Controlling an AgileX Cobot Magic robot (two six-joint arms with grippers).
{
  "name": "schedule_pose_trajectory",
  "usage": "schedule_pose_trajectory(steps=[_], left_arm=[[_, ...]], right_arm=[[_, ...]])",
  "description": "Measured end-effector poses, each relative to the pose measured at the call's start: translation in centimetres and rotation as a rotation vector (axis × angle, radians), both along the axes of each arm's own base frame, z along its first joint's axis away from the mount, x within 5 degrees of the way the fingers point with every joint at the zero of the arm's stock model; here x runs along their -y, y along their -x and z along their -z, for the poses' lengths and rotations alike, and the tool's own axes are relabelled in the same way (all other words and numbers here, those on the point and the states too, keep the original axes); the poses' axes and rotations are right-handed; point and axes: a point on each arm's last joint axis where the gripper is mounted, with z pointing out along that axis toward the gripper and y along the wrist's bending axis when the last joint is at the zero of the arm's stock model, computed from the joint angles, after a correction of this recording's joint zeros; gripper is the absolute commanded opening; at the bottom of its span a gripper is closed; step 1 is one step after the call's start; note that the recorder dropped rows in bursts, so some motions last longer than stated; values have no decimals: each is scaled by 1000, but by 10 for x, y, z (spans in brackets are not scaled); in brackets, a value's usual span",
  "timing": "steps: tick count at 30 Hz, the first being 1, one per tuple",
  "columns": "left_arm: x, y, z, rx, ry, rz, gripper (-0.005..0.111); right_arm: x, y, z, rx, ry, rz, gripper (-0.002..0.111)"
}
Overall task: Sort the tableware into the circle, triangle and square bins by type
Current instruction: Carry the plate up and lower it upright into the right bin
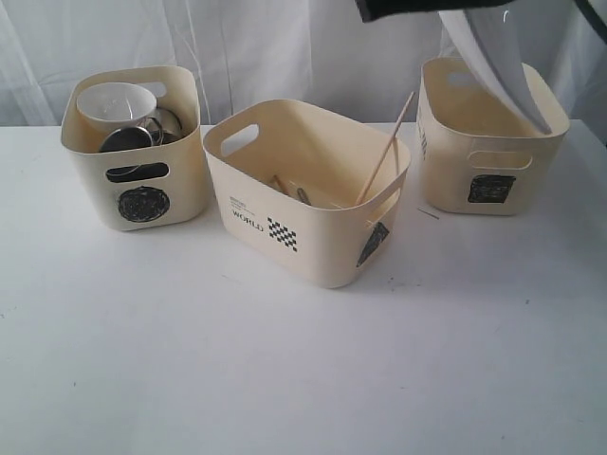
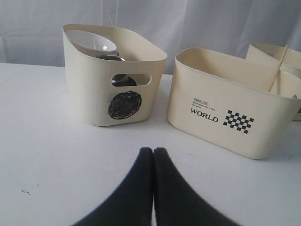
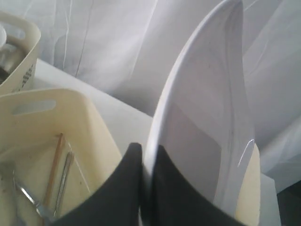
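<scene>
The large white plate point(image 1: 498, 59) hangs on edge over the square bin point(image 1: 488, 142), its lower end down inside the rim. My right gripper point(image 3: 149, 153) is shut on the plate point(image 3: 207, 108), and only a black part of the gripper point(image 1: 417, 8) shows at the top of the exterior view. The circle bin point(image 1: 133, 156) holds the small white bowl point(image 1: 116, 102) and steel mugs point(image 1: 142, 135). In the triangle bin point(image 1: 303, 190) a chopstick point(image 1: 387, 147) leans on the rim above steel cutlery point(image 3: 63, 181). My left gripper point(image 2: 154, 150) is shut and empty, low over the table before the circle bin point(image 2: 113, 75).
A thin stick point(image 1: 427, 213) lies on the white table between the triangle and square bins. White curtains hang close behind the bins. The triangle bin point(image 2: 225, 99) carries a "WORLD" print and a checkered patch on the side facing my left gripper.
</scene>
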Motion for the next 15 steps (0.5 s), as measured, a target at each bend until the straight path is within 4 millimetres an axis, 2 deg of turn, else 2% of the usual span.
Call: schedule_pose_trajectory(steps=[7,15], left_arm=[[0,0,0,0,0,0,0],[0,0,0,0,0,0,0]], right_arm=[[18,-46,-2,38,-23,53,0],[28,-92,26,10,-35,69,0]])
